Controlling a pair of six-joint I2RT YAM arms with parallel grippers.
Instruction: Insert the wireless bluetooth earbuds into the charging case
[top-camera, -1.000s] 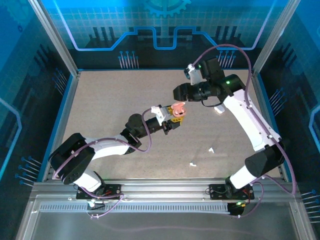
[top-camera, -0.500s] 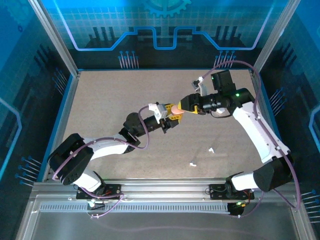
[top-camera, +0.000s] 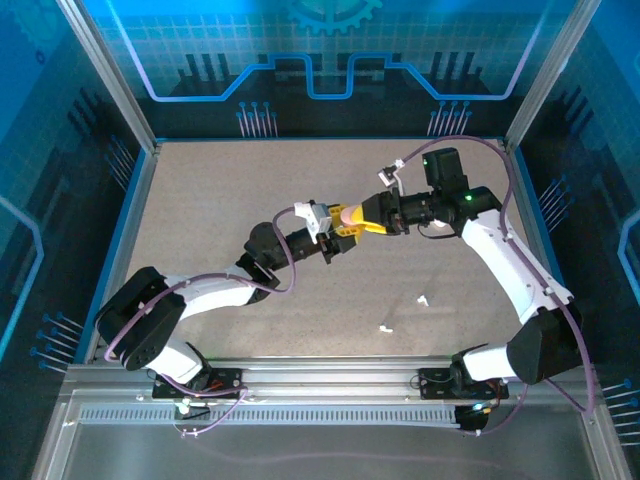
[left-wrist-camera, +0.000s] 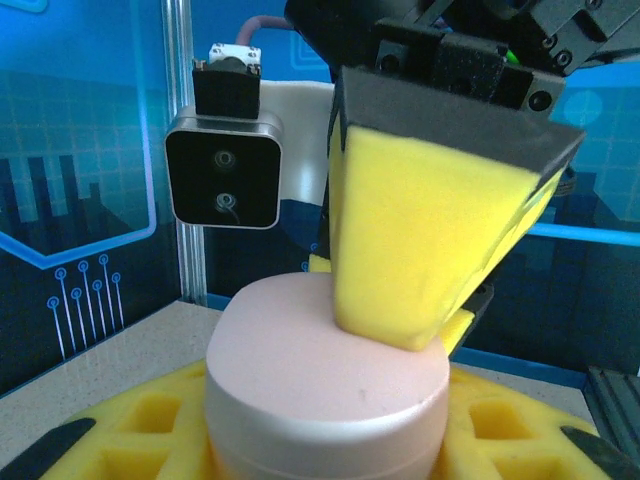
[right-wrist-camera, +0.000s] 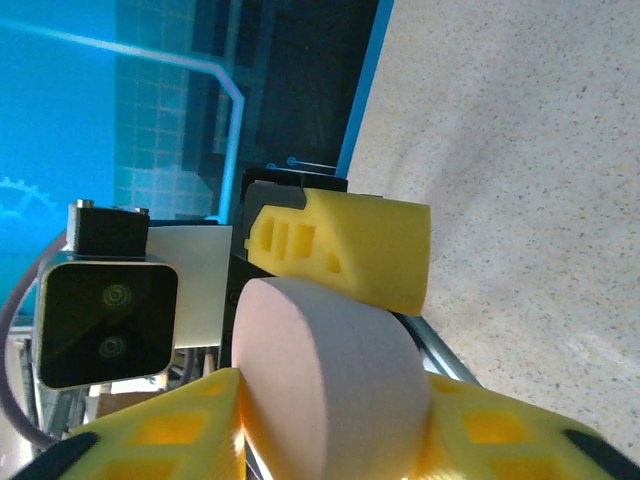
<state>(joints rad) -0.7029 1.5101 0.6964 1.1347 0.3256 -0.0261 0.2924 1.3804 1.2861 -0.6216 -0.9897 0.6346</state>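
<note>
A pink rounded charging case (top-camera: 347, 212) hangs above the middle of the table, lid closed. My left gripper (top-camera: 338, 230) is shut on it, and in the left wrist view the case (left-wrist-camera: 320, 370) sits between that gripper's yellow pads (left-wrist-camera: 150, 440). My right gripper (top-camera: 364, 219) meets it from the right. One of the right gripper's yellow fingers (left-wrist-camera: 420, 240) lies on the case's top. In the right wrist view the case (right-wrist-camera: 330, 380) is clamped between yellow pads (right-wrist-camera: 160, 430). Two tiny white earbuds (top-camera: 423, 299) (top-camera: 385, 327) lie on the table in front.
The speckled tabletop (top-camera: 220, 200) is walled by blue panels and aluminium posts. A metal rail (top-camera: 320, 375) runs along the near edge by the arm bases. The right arm's cable (top-camera: 470, 143) loops above its wrist.
The right gripper turned, shifted toward the front and closed in on the pink case. The left gripper shifted slightly up and left, still holding the case.
</note>
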